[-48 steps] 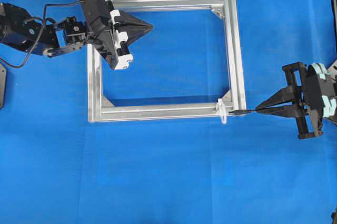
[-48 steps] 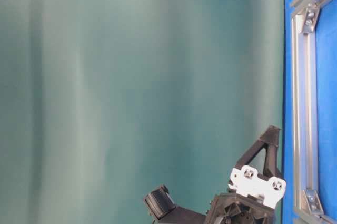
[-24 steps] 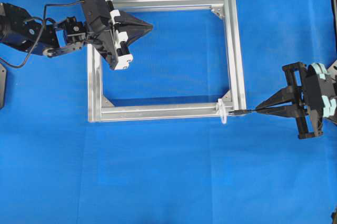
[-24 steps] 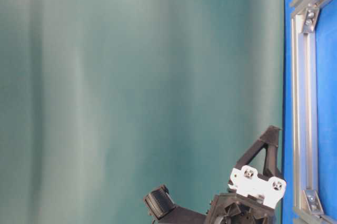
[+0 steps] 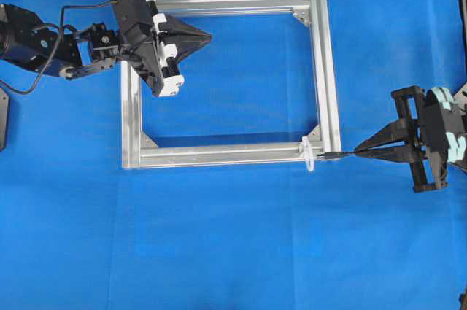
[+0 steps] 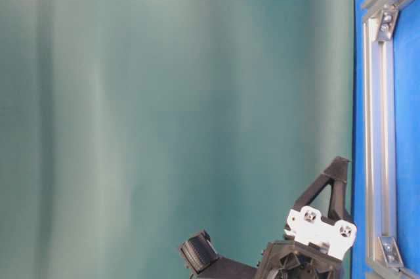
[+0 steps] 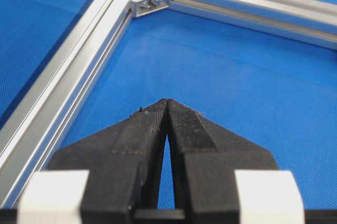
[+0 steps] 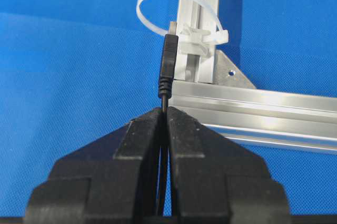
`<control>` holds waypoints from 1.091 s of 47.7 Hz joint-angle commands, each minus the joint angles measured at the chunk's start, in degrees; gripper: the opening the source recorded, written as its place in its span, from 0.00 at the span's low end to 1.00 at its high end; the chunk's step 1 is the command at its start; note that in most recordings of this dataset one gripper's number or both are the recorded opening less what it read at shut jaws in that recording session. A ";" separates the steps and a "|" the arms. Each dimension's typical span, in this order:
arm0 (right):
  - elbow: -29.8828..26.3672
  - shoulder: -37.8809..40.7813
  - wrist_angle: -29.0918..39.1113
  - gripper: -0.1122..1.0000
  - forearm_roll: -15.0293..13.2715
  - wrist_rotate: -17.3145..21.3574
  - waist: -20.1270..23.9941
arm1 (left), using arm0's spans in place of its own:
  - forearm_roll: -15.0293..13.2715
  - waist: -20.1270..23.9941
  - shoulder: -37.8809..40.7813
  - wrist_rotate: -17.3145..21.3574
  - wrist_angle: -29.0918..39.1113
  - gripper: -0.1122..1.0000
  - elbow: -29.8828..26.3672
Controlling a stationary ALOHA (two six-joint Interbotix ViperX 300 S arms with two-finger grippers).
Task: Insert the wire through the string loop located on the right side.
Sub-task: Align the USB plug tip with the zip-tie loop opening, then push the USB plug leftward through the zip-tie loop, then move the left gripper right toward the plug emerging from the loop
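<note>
Right gripper (image 8: 164,109): we saw it clamped on the wire (image 8: 168,63), plug just short of the string loop (image 8: 179,10).
Left gripper (image 7: 167,101): we saw it closed, empty, over the frame (image 5: 326,69).

The wire (image 8: 168,68) is thin and black, ending in a slim dark plug whose tip sits just short of the string loop (image 8: 179,16). The loop (a pale, translucent white band) stands up in an open arc, fastened round the silver frame bar (image 8: 197,2) near its corner.
</note>
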 commanded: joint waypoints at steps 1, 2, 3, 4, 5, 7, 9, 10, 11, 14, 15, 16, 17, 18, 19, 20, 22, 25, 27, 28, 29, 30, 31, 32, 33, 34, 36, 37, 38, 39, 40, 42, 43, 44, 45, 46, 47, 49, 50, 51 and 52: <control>-0.97 0.00 -0.44 0.07 0.09 0.09 -0.18 | 0.18 -0.18 -1.76 -0.09 -0.26 0.10 -0.62; -0.97 0.00 -0.44 0.07 0.09 0.09 -0.18 | 0.18 -0.18 -1.76 -0.09 -0.26 0.10 -0.62; -1.05 0.00 -0.44 0.07 0.18 0.09 -0.18 | 0.18 -0.18 -1.76 -0.09 -0.26 0.10 -0.62; -1.05 0.00 -0.53 0.07 0.09 0.09 -0.18 | 0.18 -0.18 -1.76 -0.09 -0.26 0.10 -0.62; -1.05 0.00 -0.53 0.07 0.18 0.09 -0.18 | 0.09 -0.18 -1.76 -0.09 -0.26 0.10 -0.62; -1.14 0.09 -0.53 0.07 0.09 0.09 -0.18 | 0.18 -0.18 -1.76 0.00 -0.26 0.10 -0.62; -1.32 0.26 -0.53 0.07 0.09 0.09 -0.18 | 0.18 -0.18 -1.76 -0.09 -0.26 0.10 -0.62; -1.41 0.44 -0.62 0.07 0.09 0.09 -0.18 | 0.18 -0.18 -1.76 0.00 -0.26 0.10 -0.62; -1.58 0.70 -0.70 0.07 0.18 0.09 -0.18 | 0.18 -0.18 -1.76 -0.09 -0.26 0.10 -0.62; -2.20 1.93 -1.05 0.07 0.18 0.09 -0.18 | 0.18 -0.18 -1.76 -0.09 -0.26 0.10 -0.70; -2.37 2.46 -1.32 0.07 0.09 0.09 -0.18 | 0.18 -0.18 -1.76 0.00 -0.26 0.10 -0.70; -2.64 2.99 -1.58 0.07 0.09 0.18 -0.18 | 0.18 -0.18 -1.76 -0.09 -0.26 0.10 -0.70; -2.81 3.60 -1.93 0.07 0.09 0.18 -0.09 | 0.18 -0.18 -1.76 -0.09 -0.26 0.10 -0.70; -3.08 4.22 -2.37 0.07 0.09 0.18 -0.18 | 0.18 -0.18 -1.76 -0.09 -0.26 0.10 -0.70; -3.34 4.83 -2.90 0.07 0.18 0.09 -0.18 | 0.18 -0.18 -1.76 -0.09 -0.26 0.10 -0.70; -3.60 5.54 -3.52 0.07 0.09 0.18 -0.18 | 0.18 -0.18 -1.76 -0.09 -0.26 0.10 -0.70; -4.22 7.38 -5.27 0.07 0.09 0.18 -0.18 | 0.18 -0.18 -1.76 -0.09 -0.26 0.10 -0.70; -5.19 9.58 -7.47 0.07 0.18 0.18 -0.18 | 0.18 -0.26 -1.76 -0.09 -0.26 0.10 -0.53; -6.24 11.51 -8.70 0.07 0.35 0.18 -0.35 | 0.18 -0.35 -1.76 -0.09 -0.26 0.10 -0.53; -6.68 12.30 -9.14 0.07 0.44 0.18 -0.44 | 0.18 -0.35 -1.76 -0.09 -0.26 0.10 -0.53; -7.12 13.10 -9.49 0.07 0.53 0.18 -0.62 | 0.18 -0.44 -1.85 -0.09 -0.26 0.10 -0.53; -7.56 13.80 -9.67 0.07 0.70 0.18 -0.70 | 0.18 -0.53 -1.85 -0.09 -0.26 0.10 -0.44; -8.09 14.41 -9.84 0.07 0.79 0.18 -0.88 | 0.18 -0.53 -1.85 -0.09 -0.26 0.10 -0.44; -8.61 15.12 -9.84 0.07 0.97 0.18 -1.05 | 0.18 -0.53 -1.85 -0.09 -0.26 0.10 -0.44; -9.05 15.73 -9.84 0.07 1.05 0.18 -1.23 | 0.18 -0.53 -1.85 -0.09 -0.26 0.10 -0.44; -9.40 16.35 -9.84 0.07 1.05 0.18 -1.49 | 0.18 -0.62 -1.76 0.00 -0.26 0.10 -0.44; -10.20 17.40 -9.84 0.07 1.05 0.18 -1.85 | 0.18 -0.62 -1.85 -0.09 -0.26 0.10 -0.44; -10.55 17.93 -9.84 0.07 1.05 0.18 -2.02 | 0.18 -0.70 -1.85 -0.09 -0.26 0.10 -0.44; -10.81 18.28 -9.84 0.07 1.05 0.18 -2.29 | 0.18 -0.70 -1.85 -0.09 -0.26 0.10 -0.44; -11.07 18.72 -9.84 0.07 1.05 0.18 -2.46 | 0.18 -0.70 -1.85 0.00 -0.26 0.10 -0.44; -11.43 19.16 -9.84 0.07 1.05 0.09 -2.64 | 0.18 -0.79 -1.85 -0.09 -0.26 0.10 -0.44; -11.69 19.51 -9.84 0.07 1.05 0.18 -2.81 | 0.18 -0.88 -1.76 -0.09 -0.26 0.10 -0.44; -11.78 19.60 -9.84 0.07 1.05 0.18 -2.90 | 0.18 -0.88 -1.85 -0.09 -0.26 0.10 -0.44; -11.87 19.69 -9.84 0.07 1.05 0.18 -2.90 | 0.18 -0.97 -1.85 -0.09 -0.26 0.10 -0.44; -11.78 19.69 -9.84 0.07 1.05 0.18 -2.90 | 0.18 -1.05 -1.85 -0.09 -0.26 0.10 -0.44; -11.78 19.69 -9.84 0.07 1.05 0.18 -2.90 | 0.18 -1.14 -1.85 0.00 -0.26 0.10 -0.44; -11.78 19.60 -9.84 0.07 1.05 0.18 -2.99 | 0.18 -1.23 -1.76 -0.09 -0.26 0.10 -0.44; -11.78 19.60 -9.84 0.07 1.05 0.18 -2.99 | 0.18 -1.32 -1.85 -0.09 -0.35 0.10 -0.53; -11.78 19.60 -9.84 0.07 1.05 0.18 -2.90 | 0.18 -1.41 -1.85 -0.09 -0.35 0.10 -0.53; -11.69 19.60 -9.84 0.07 1.05 0.18 -2.90 | 0.18 -1.49 -1.85 -0.09 -0.35 0.10 -0.53; -11.78 19.60 -9.84 0.07 1.05 0.18 -2.90 | 0.18 -1.58 -1.85 -0.09 -0.35 0.10 -0.53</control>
